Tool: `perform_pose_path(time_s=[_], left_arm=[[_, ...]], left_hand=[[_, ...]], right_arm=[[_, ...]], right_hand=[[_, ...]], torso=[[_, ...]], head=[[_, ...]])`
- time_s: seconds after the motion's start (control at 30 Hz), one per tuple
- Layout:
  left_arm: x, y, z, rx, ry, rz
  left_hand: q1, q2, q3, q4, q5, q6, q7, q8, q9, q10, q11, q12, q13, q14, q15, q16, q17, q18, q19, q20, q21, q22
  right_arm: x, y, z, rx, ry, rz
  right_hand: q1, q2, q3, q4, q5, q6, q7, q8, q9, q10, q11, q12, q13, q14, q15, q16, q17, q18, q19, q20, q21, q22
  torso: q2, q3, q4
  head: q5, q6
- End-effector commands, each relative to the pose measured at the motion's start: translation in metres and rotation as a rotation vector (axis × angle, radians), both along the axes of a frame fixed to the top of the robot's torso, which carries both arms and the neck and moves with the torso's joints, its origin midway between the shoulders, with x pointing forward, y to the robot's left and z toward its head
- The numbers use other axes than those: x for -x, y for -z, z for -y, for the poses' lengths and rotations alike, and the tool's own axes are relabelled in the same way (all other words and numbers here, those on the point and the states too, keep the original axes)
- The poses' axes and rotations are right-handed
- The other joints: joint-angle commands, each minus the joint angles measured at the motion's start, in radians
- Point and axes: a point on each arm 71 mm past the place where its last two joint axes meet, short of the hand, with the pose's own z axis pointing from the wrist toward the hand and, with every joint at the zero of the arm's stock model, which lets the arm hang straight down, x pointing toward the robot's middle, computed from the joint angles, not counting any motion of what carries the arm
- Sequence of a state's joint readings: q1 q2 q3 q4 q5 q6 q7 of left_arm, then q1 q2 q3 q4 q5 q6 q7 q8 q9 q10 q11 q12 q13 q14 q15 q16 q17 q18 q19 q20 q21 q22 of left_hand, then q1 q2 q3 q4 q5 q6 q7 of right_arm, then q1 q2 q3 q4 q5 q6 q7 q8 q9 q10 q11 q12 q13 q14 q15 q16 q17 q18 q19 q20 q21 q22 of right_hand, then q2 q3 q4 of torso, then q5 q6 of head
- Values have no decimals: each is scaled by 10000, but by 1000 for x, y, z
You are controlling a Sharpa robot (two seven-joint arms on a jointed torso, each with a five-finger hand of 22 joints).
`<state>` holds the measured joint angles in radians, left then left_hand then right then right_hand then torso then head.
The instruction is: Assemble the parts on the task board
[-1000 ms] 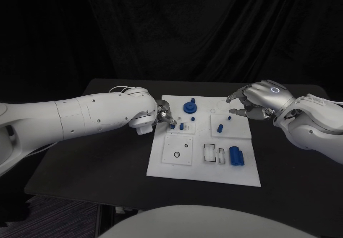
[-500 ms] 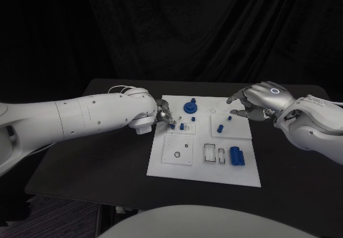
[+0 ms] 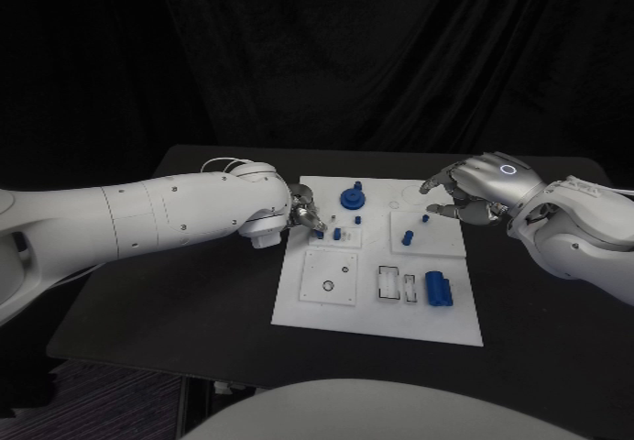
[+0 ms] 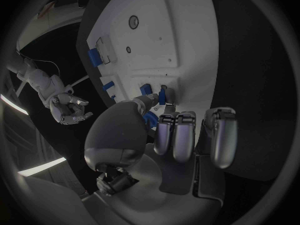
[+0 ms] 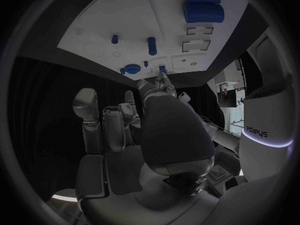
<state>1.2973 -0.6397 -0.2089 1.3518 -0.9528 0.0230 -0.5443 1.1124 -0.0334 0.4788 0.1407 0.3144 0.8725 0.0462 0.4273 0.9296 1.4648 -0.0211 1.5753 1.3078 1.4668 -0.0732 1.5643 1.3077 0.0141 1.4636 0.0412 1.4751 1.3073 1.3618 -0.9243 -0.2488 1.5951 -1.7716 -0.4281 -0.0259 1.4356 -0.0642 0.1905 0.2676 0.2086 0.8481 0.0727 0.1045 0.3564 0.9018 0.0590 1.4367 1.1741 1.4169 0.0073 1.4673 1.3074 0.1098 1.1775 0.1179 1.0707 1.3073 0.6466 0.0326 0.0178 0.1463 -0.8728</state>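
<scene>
in the head view the board (image 3: 377, 268) lies mid-table (image 3: 172, 302), black drapes behind. the left hand (image 3: 301, 213) sits at the board's left edge, just as it did a second ago, its fingers (image 3: 314, 223) tipped down onto a small blue peg (image 3: 320, 234); whether they pinch it or only touch it i cannot tell here. the right hand (image 3: 472, 190) has sunk slightly near the board's far right corner, fingers curled and apart from the pegs, nothing visibly in them. little has changed, so i judge the left peg is being seated, not yet released. other parts: a round knob (image 3: 352, 196) at the far side, a peg (image 3: 407, 237) on the right panel, a block (image 3: 437, 288) near the front. in the left wrist view the thumb and a fingertip (image 4: 164, 92) close on the peg (image 4: 147, 89) at the board's (image 4: 150, 30) edge, so it looks pinched. in the right wrist view the fingers (image 5: 112, 125) are bent over the board (image 5: 125, 15), holding nothing i can see; the block (image 5: 203, 7) lies far off.
</scene>
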Motion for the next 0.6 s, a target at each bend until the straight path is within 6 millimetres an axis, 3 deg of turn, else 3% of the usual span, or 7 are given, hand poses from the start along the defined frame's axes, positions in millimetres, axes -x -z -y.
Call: perform_pose_path(time_s=[0.03,0.3,0.33,0.6], left_arm=[[4,5,2,-88,197,-297],[5,6,2,-136,193,-353],[5,6,2,-141,186,-356],[4,7,-1,-199,22,-332]], left_hand=[[-140,-22,-87,3,-68,40,70,-80,7,1060,5,-45,2630,1040,5,65,2631,132,507,-17,-63,2264],[-228,-19,-154,59,-115,59,77,-151,5,1060,9,-45,2630,1040,9,65,2631,141,489,-14,-99,2252],[-376,-12,-266,180,-313,69,96,-244,-7,1060,25,-45,2630,1040,22,65,2631,140,488,-5,-105,2252],[-778,-69,-783,583,-834,105,181,-685,-89,1060,101,-45,2630,1040,84,65,2631,160,447,48,-197,2227]], right_arm=[[-1,2,1,99,240,-100],[-2,3,1,158,293,-156],[-2,3,2,164,299,-161],[-2,3,2,211,346,-212]], right_hand=[[79,-11,17,59,54,87,7,-1,-12,-63,-18,-44,-9,-64,-13,-48,1024,88,-57,3,-43,1049],[90,-12,24,63,75,97,11,-3,-18,-76,-17,-54,-22,-74,-11,-56,1014,93,-75,5,-72,1041],[90,-12,24,63,75,97,11,-3,-18,-76,-17,-54,-22,-74,-11,-56,1014,93,-75,5,-72,1041],[101,-19,30,66,95,107,15,-7,-25,-111,-16,-69,-50,-102,-9,-75,988,100,-105,7,-116,1029]], torso=[[4,1,6],[1,3,4],[1,2,5],[2,-4,-1]], head=[[-1,2],[11,2],[10,2],[41,2]])
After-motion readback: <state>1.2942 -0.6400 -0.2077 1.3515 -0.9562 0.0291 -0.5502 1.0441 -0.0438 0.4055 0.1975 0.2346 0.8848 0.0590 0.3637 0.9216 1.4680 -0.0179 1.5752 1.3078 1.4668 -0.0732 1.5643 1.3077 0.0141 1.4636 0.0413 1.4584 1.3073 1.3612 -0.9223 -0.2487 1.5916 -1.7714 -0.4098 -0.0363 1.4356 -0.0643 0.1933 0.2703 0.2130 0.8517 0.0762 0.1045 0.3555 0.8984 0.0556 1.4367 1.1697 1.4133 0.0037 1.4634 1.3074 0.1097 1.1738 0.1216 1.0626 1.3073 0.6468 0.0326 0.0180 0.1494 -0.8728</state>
